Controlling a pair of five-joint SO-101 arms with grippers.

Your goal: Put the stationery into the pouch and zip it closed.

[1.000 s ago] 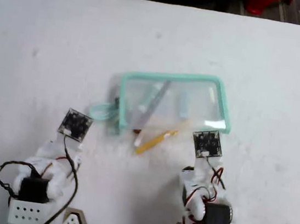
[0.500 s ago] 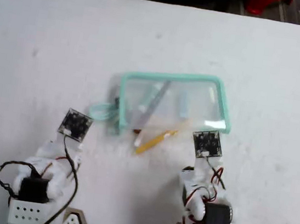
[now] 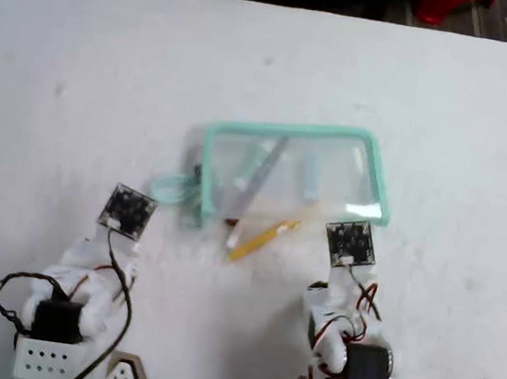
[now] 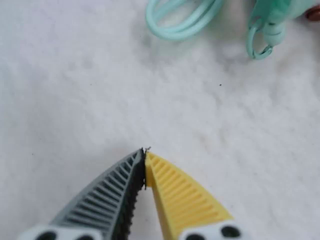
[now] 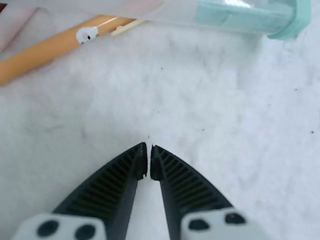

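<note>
Pouch holds pens; yellow pen seemingly outside

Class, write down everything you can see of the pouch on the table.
The pouch is a clear, soft-looking plastic rectangle edged in mint green, lying flat on the white table. A green loop strap trails from one short end, beside a small ring. Pens show through it; a yellow pen sticks out at its near edge.

Our left hand: ribbed grey and yellow fingers; our right hand: black. White arms, black and red cables.
</note>
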